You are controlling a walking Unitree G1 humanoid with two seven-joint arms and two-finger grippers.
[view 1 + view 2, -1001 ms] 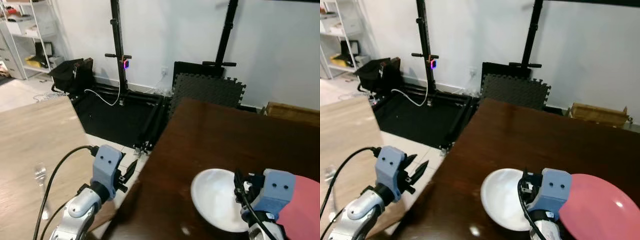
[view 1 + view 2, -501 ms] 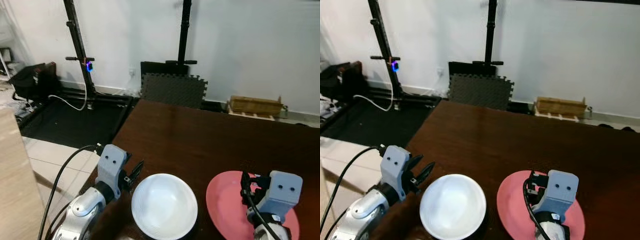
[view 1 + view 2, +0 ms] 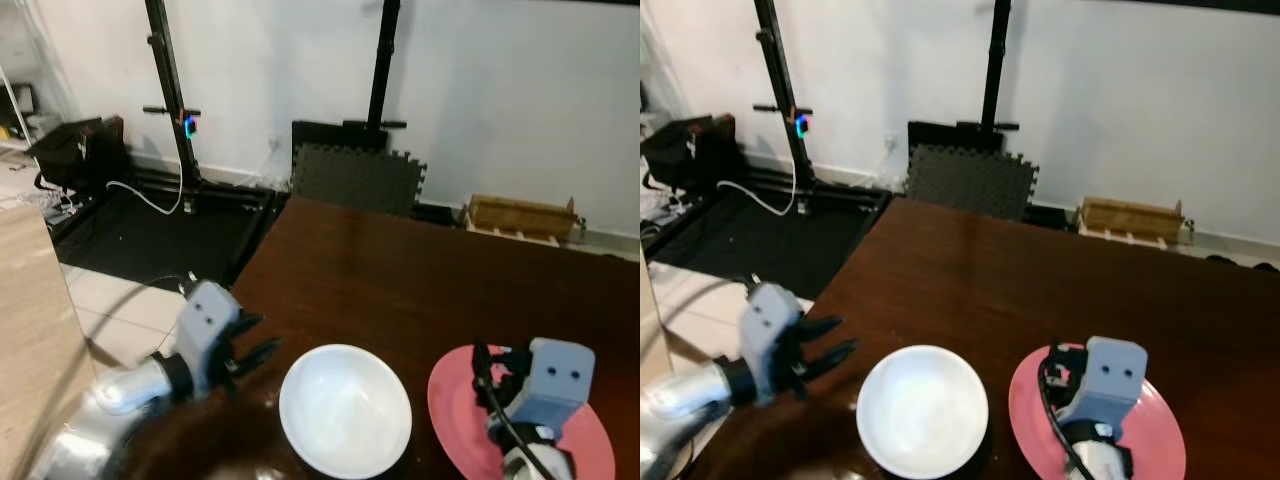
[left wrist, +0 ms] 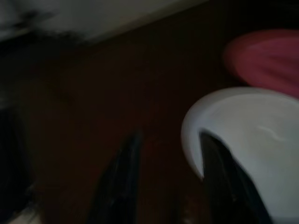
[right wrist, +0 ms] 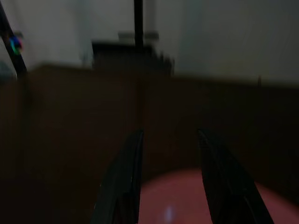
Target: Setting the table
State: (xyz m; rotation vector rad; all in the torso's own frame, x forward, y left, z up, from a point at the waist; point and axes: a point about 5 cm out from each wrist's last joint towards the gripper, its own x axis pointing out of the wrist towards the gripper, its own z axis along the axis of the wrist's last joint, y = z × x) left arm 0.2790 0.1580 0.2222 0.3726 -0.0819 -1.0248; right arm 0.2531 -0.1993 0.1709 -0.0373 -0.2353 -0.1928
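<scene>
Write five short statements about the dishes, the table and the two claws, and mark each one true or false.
1. The white bowl sits on the dark wooden table. True.
2. The pink plate lies to the left of the bowl. False: it lies to the bowl's right.
3. The left claw grips the bowl. False: its fingers are spread open beside the bowl, holding nothing.
4. The right claw is above the pink plate, fingers apart. True.
5. The bowl is stacked on the plate. False: they sit side by side.

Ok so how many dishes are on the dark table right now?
2: a white bowl near the table's front edge, and a pink plate to its right, partly covered by the right gripper.
</scene>
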